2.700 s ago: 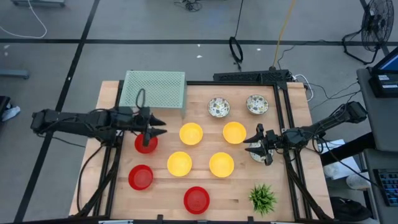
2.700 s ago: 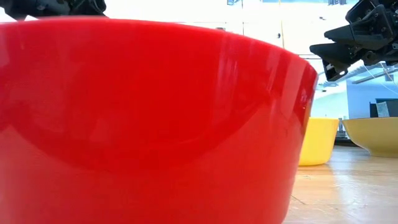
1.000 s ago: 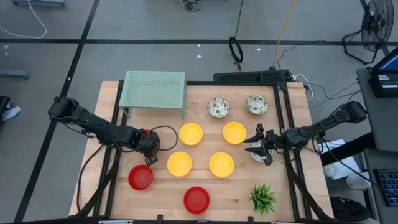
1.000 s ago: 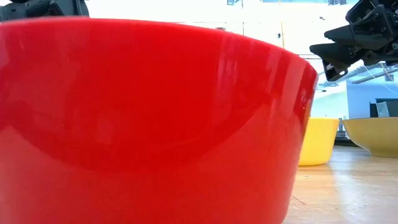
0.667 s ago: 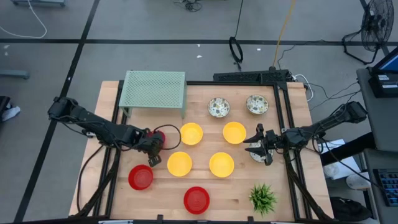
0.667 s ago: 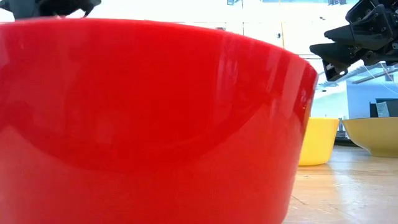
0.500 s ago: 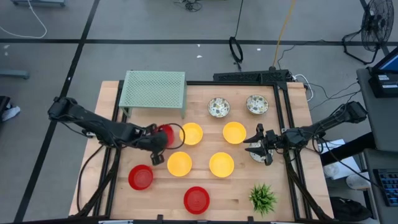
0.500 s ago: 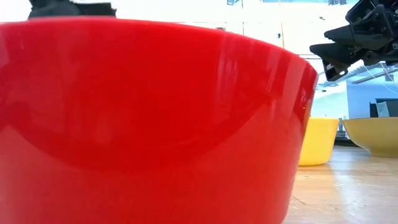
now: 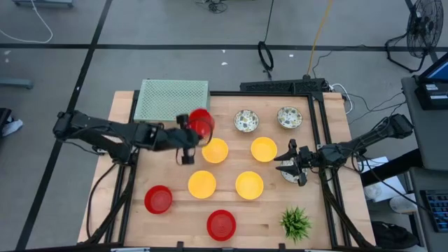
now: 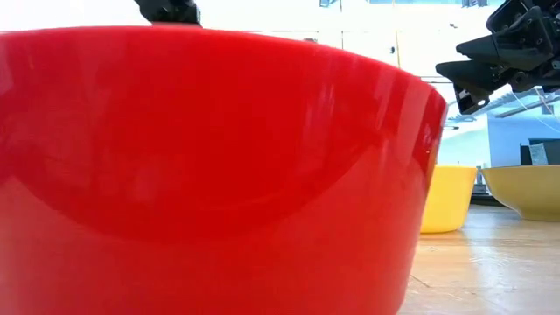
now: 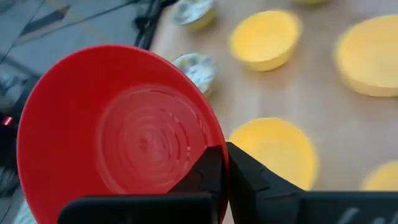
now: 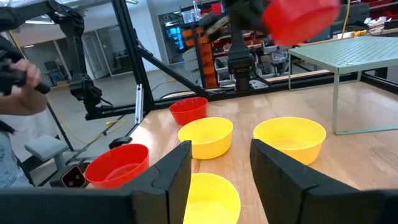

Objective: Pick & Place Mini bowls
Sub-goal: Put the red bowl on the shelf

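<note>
- Left gripper [image 9: 187, 138], centre-left of the high view, is clamped on the rim of a red bowl [image 9: 201, 121] held in the air by the green mesh rack [image 9: 172, 99]
- Right gripper [image 9: 288, 163], at the right, hangs with fingers partly open, holding nothing
- Four yellow bowls [image 9: 215, 150] sit mid-table

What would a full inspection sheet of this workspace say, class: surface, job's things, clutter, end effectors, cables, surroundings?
Surface: wooden table.
Job's things: carried red bowl; two red bowls on the table; four yellow bowls; patterned bowls.
Clutter: green mesh rack; small plant.
End effectors: left end effector shut on the carried red bowl's rim; right end effector open, empty.
Cables: cable loop on floor.
Surroundings: fan; person in the right wrist view.
</note>
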Motion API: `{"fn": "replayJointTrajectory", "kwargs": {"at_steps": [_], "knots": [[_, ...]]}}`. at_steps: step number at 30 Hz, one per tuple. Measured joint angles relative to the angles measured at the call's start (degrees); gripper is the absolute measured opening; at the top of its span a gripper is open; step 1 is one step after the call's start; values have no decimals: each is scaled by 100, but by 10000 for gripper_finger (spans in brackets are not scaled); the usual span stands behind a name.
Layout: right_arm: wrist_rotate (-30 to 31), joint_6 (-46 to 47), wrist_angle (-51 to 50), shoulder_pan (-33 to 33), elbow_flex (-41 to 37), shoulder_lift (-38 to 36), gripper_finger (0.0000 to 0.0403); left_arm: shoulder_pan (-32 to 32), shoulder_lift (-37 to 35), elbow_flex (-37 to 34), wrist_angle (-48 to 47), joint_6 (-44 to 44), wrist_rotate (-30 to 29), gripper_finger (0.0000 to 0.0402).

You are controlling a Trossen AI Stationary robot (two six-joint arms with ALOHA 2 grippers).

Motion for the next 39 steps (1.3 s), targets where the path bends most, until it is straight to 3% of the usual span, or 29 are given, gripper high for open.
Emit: {"fn": "replayJointTrajectory", "kwargs": {"at_steps": [10, 15, 24, 31, 39], "knots": [[-2, 622, 0, -1, 2, 0, 151, 2064, 0, 328, -1563, 98, -4, 12], [-2, 624, 0, -1, 1, -1, 151, 3237, 11, 328, -1825, 335, 87, 5], [-2, 625, 0, -1, 0, 0, 151, 5123, 13, 330, -1918, 746, 818, 5], [-1, 623, 0, 1, 2, -1, 151, 6081, 15, 330, -2311, 927, 1108, 7], [-2, 625, 0, -1, 2, -1, 151, 6550, 15, 331, -2410, 887, 1495, 10]]}}
